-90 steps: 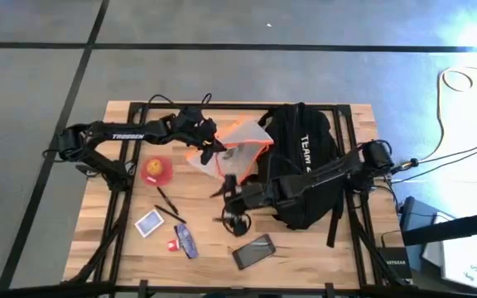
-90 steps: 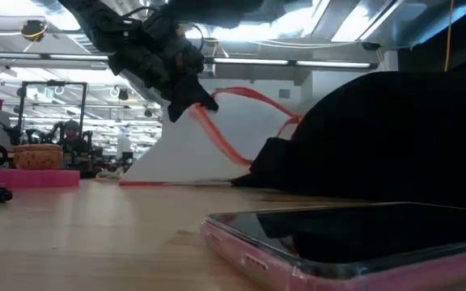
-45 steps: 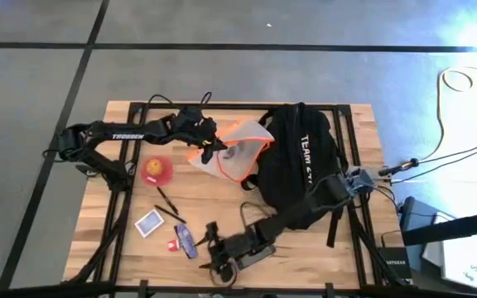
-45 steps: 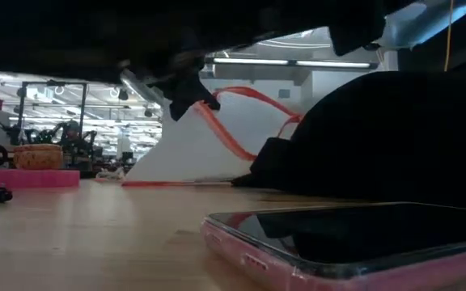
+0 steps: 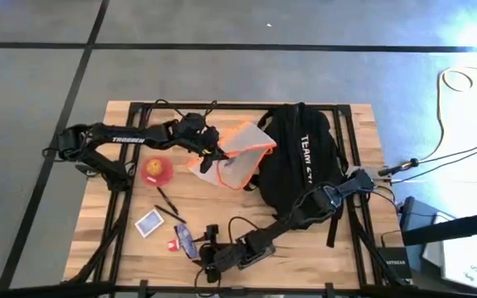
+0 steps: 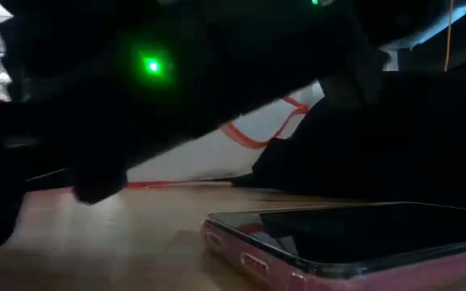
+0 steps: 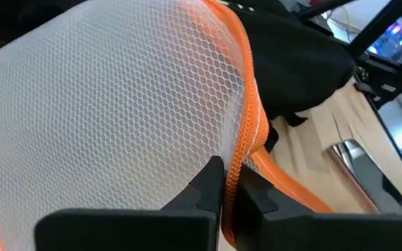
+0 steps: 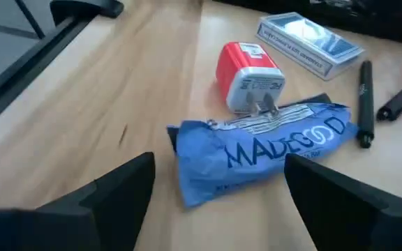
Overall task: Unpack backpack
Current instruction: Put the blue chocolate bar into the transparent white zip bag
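The black backpack (image 5: 301, 161) with white lettering lies on the table's right half. A white mesh pouch with orange trim (image 5: 234, 157) lies against its left side, and my left gripper (image 5: 211, 151) is shut on the pouch. My right gripper (image 5: 209, 263) is at the near edge, open and low over a blue snack wrapper (image 8: 264, 150) that lies flat on the table. Its fingers stand on either side of the wrapper's near end without touching it. In the low view the right arm fills most of the picture. My left gripper pinches the pouch's orange zipper edge (image 7: 246, 150) between its two fingers (image 7: 208, 185), which lie across the edge. It comes from the table's left side. The pouch's other end rests on the table by the backpack (image 5: 251, 178).
A red plug (image 8: 250, 77), a blue card box (image 8: 309, 35) and pens (image 8: 365, 104) lie just beyond the wrapper. A yellow-orange fruit on a pink dish (image 5: 156, 170) sits at the left. A phone in a pink case (image 6: 354, 242) lies near the front edge under my right arm.
My right gripper has swung from the table's middle beside the backpack toward the near edge and to the left, and has come down low over the wrapper. My left gripper keeps its hold on the pouch.
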Tool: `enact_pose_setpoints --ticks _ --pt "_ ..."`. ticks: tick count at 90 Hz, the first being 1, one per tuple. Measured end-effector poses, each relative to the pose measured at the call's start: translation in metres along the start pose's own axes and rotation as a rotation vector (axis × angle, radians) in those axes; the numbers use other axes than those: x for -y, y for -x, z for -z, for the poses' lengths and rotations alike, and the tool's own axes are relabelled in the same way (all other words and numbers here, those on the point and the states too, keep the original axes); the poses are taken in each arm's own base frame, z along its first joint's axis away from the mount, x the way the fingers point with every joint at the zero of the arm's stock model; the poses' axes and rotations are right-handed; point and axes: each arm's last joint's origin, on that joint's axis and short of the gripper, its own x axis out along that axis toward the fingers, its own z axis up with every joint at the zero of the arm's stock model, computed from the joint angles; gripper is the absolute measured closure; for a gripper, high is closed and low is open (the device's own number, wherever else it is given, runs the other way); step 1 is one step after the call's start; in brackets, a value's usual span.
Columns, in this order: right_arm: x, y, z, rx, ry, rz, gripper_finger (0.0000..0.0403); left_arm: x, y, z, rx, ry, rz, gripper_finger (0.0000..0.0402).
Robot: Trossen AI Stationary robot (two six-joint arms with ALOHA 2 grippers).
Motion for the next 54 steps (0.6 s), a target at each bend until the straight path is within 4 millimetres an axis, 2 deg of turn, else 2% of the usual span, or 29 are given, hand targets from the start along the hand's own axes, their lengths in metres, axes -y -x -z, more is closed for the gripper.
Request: enact_pose_setpoints --ticks 24,54 --pt "0.000 -0.001 0.002 0.001 -0.017 0.011 0.0164 0.001 -0.001 0.000 -0.004 -0.010 0.003 0.0402" --pt "0.015 -0.009 0.005 -0.011 -0.110 0.081 0.0247 0.001 -0.001 0.000 -0.003 -0.030 -0.001 0.0402"
